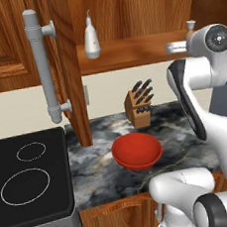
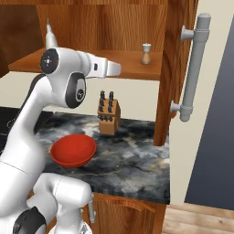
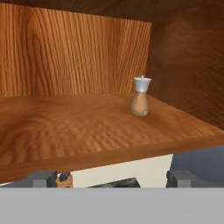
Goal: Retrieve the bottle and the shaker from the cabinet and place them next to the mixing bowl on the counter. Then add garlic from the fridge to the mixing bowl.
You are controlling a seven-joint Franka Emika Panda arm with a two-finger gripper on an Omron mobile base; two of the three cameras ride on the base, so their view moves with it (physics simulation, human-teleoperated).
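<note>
The bottle (image 1: 91, 38), white with a thin neck, stands on the left part of the open cabinet's shelf (image 3: 87, 131). The small shaker (image 3: 140, 101), tan with a white cap, stands upright further right on the same shelf (image 2: 146, 54). My gripper (image 3: 111, 180) hovers level with the shelf's front edge, open wide with nothing between its fingers. The shaker is ahead of it and a little to the right, some way off. In the left base view the gripper (image 1: 175, 47) points at the shelf beside the shaker (image 1: 190, 27). The red mixing bowl (image 1: 137, 150) sits on the marble counter (image 1: 103, 181) below.
Both cabinet doors hang open, with grey bar handles at the left (image 1: 43, 68) and the right (image 2: 194, 68). A wooden knife block (image 1: 140, 104) stands behind the bowl against the wall. A black stovetop (image 1: 28, 180) adjoins the counter on the left.
</note>
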